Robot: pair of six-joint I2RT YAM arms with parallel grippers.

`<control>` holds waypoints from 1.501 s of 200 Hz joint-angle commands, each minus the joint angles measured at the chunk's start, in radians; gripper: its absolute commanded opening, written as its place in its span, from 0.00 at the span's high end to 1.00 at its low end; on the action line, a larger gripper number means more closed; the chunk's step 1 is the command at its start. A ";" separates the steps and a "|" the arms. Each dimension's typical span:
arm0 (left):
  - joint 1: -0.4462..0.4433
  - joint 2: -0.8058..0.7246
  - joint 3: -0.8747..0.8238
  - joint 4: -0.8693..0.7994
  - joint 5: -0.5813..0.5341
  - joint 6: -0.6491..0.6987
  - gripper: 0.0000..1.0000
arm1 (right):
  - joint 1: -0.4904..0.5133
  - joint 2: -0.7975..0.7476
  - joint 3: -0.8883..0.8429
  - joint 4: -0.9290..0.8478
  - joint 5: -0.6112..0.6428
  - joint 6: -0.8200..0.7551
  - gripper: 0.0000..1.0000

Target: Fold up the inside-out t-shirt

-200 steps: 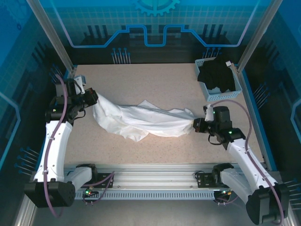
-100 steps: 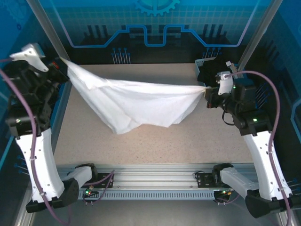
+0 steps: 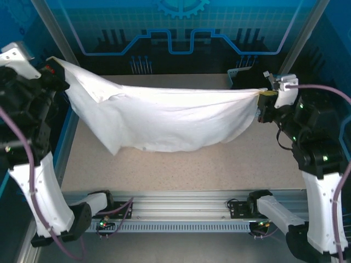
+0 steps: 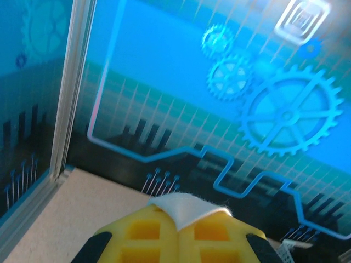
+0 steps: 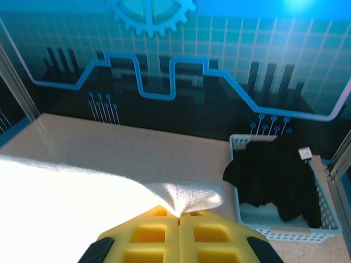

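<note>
At the near edge, the rail [image 3: 181, 211] carries 2 arms that rise on either side of the table [image 3: 181, 170]. Between them hangs the white t-shirt [image 3: 175, 118], apparently clear of the tabletop. Its top edge runs almost taut from side to side, and the rest sags in a loose curve that drops lowest on the left. The left gripper [image 3: 55, 68] is clamped tight on the upper left corner; from its wrist, a small flap of white cloth pokes up between the yellow pads [image 4: 148, 235]. The right gripper [image 3: 263, 99] is pinched closed on the opposite end, where a folded tip of cloth sits above its own pads. Holding the shirt high and pulled wide probably lets the bunched cloth fall open, so it can be laid down flat; no fold looks made yet. Farther back, in the right corner, a light blue basket [image 5: 285, 236] holds a black garment [image 5: 279, 175], well apart from the work.
</note>
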 commanded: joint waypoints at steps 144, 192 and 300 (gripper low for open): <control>0.000 -0.101 -0.051 0.138 0.102 -0.055 1.00 | -0.065 0.013 0.077 0.032 -0.148 0.038 1.00; 0.000 -0.254 0.072 0.145 0.020 -0.012 1.00 | -0.066 -0.152 0.181 -0.024 -0.100 0.033 1.00; -0.004 0.145 0.121 0.282 0.017 -0.006 1.00 | -0.065 0.058 0.161 0.153 -0.050 -0.021 1.00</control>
